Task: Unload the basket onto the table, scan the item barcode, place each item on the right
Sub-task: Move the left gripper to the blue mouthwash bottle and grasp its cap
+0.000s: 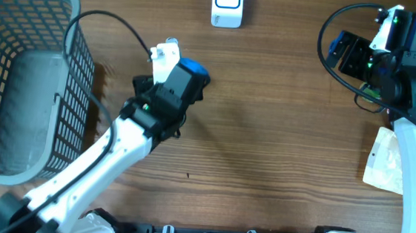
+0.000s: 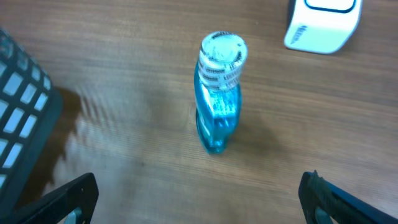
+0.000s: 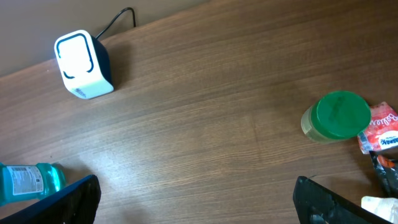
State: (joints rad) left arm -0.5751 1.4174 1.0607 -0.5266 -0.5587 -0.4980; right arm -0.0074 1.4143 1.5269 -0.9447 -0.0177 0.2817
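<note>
1. While your left gripper [image 2: 198,198] hangs released above the blue bottle [image 2: 217,106], nothing is grasped; your right gripper [image 3: 196,200] is likewise released.
2. You have the bottle on the table [image 1: 281,137], apart from the scanner [image 1: 226,4]; pickup and scan remain.

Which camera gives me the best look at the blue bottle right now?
The left wrist view: the blue bottle sits mid-frame, cap to base, unobstructed. Overhead, the left arm covers all but a blue sliver. The right wrist view catches only part of it at the lower left edge.
</note>
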